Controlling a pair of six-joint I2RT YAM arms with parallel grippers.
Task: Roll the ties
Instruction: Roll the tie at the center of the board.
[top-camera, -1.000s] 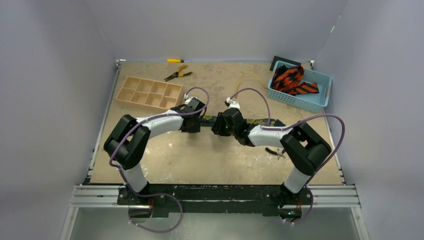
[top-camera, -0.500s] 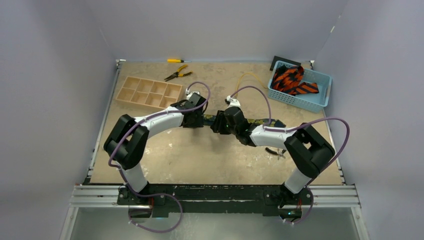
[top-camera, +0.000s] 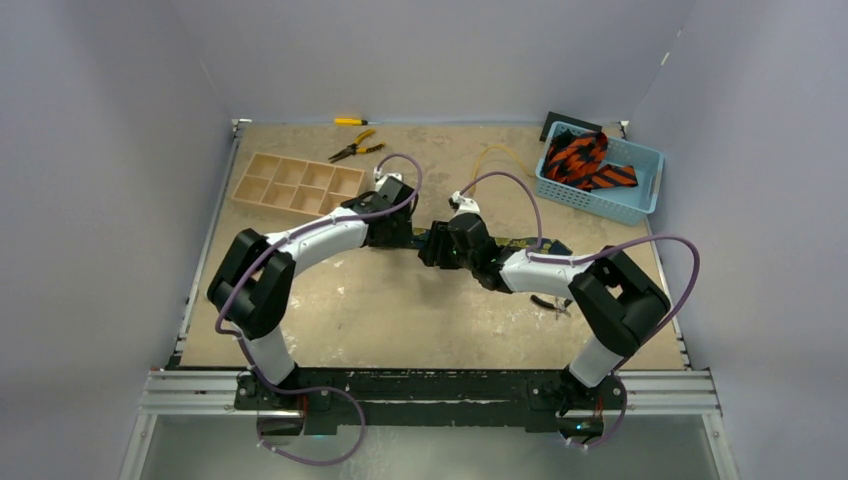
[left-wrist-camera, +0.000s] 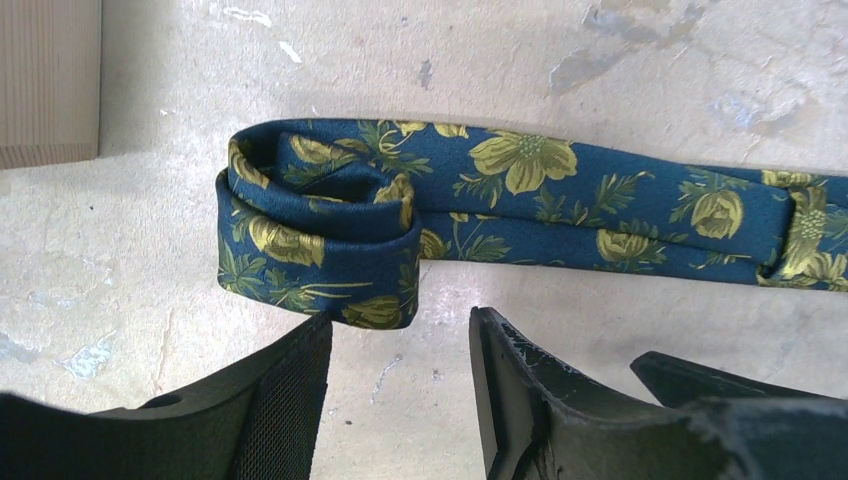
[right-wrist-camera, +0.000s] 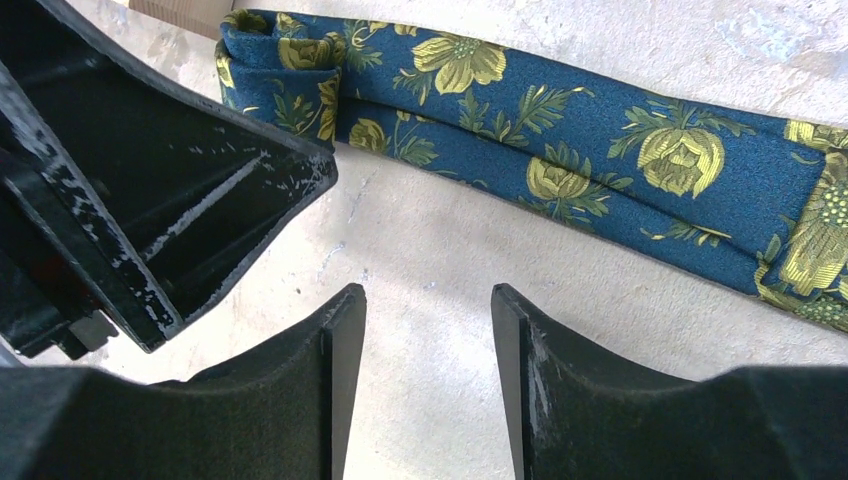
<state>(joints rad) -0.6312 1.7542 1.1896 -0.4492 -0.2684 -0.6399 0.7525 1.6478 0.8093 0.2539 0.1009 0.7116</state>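
Both hands released, holding nothing. The navy tie (left-wrist-camera: 560, 190) lies mid-counter (top-camera: 400, 310), long axis running left-right. Its loose roll (left-wrist-camera: 320, 240) at the left end sits just off my left hand (left-wrist-camera: 400, 330), the nearer one. My right hand (right-wrist-camera: 425, 300) faces the flat length.

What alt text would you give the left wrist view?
A navy tie with gold flowers lies across the table, one end loosely rolled into a coil. The left gripper stands open just below the coil, holding nothing.
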